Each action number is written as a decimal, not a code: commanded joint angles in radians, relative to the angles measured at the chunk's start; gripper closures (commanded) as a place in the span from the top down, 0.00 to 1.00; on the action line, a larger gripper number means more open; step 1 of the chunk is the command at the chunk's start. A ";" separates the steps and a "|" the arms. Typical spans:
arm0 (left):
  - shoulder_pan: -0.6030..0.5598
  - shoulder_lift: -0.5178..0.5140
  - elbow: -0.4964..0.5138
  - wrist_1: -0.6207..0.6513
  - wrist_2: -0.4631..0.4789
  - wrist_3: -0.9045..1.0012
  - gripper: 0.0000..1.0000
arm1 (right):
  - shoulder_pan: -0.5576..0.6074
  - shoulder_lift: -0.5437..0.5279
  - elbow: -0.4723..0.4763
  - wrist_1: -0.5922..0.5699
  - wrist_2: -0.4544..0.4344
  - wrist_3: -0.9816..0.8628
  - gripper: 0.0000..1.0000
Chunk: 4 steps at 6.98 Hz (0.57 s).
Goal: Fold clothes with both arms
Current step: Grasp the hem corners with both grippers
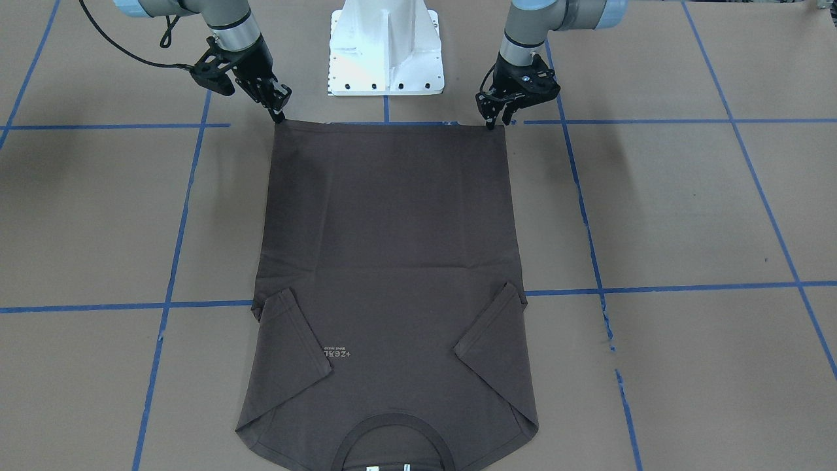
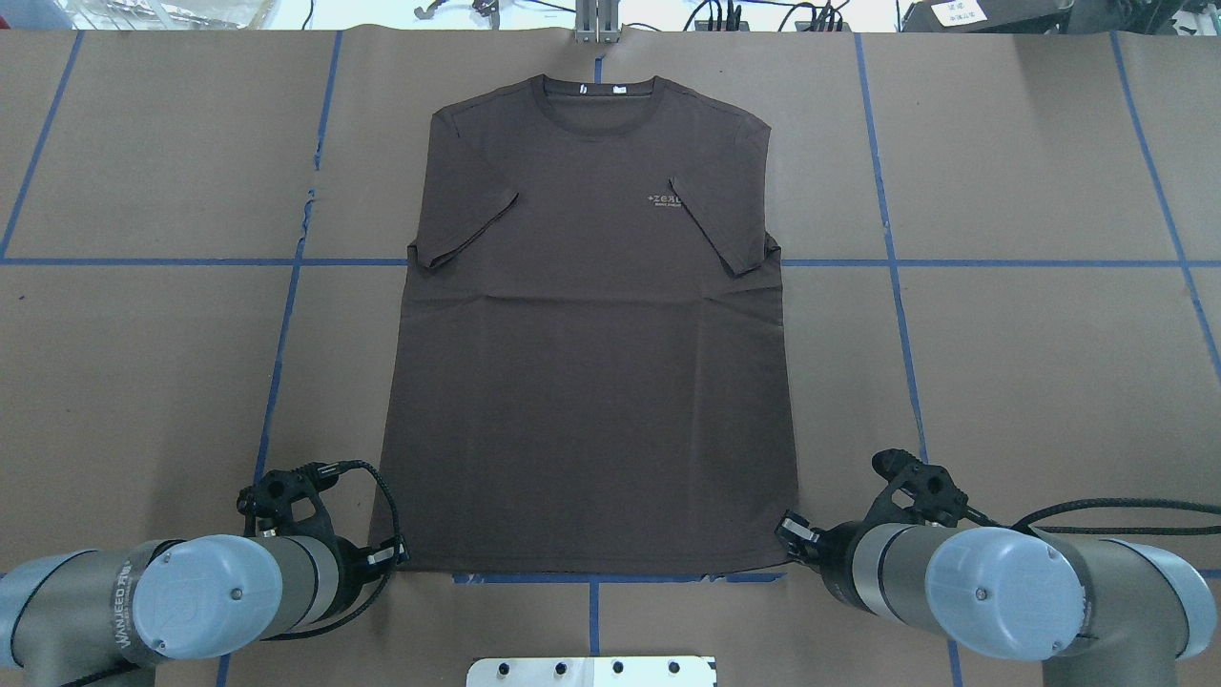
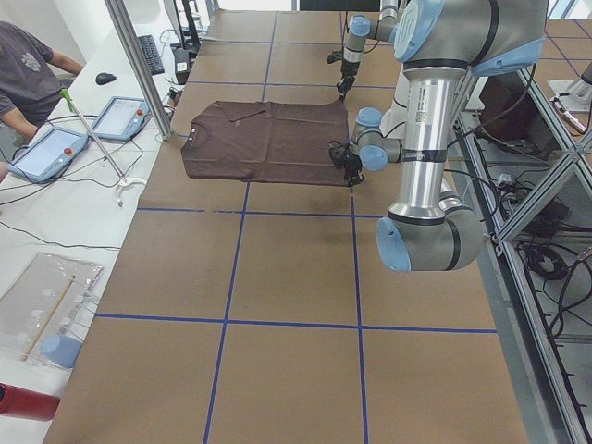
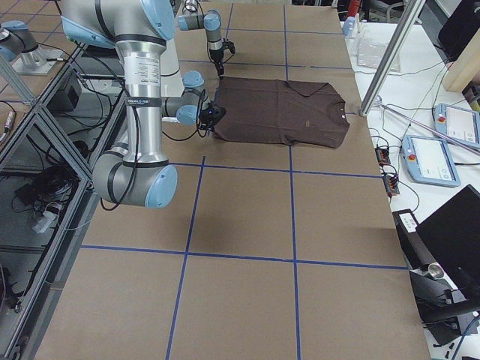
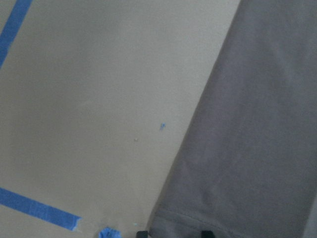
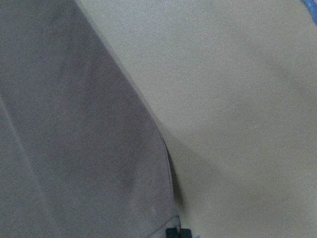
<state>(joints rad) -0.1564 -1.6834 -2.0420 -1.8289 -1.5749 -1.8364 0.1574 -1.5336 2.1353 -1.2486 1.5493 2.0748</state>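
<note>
Brown t-shirt lies flat and chest up in the middle of the bench. The collar is at the far end, the hem is near me, and both sleeves are tucked in over the chest. My left claw rests on the hem's left corner, tips apart with cloth between them in the wrist view. My right claw sits on the right corner, and it's pinched on the cloth. Hem's right corner already lifted a little, I'd say.

To do this well, I bite both layers at each corner and clamp both sides at once. Then I rise level and carry the corners far at one pace, so the fold runs straight and the hem meets the shoulders squarely.

Room? Plenty of bare bench left and right. The tight spots are the white pedestal just behind the hem and the bench's far edge close beyond the collar, so no overshooting.
</note>
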 commanded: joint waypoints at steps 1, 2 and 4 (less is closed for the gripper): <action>0.000 0.002 0.000 0.000 -0.001 0.002 0.47 | 0.001 0.001 0.000 0.000 0.000 -0.001 0.00; 0.000 0.002 0.000 0.000 -0.002 0.000 0.40 | -0.001 0.000 0.000 0.000 0.000 -0.001 0.00; 0.000 0.002 0.002 0.002 -0.004 0.000 0.00 | 0.001 0.001 0.000 0.000 0.003 -0.001 0.00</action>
<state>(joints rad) -0.1565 -1.6813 -2.0407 -1.8281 -1.5771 -1.8360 0.1576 -1.5335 2.1353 -1.2487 1.5507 2.0740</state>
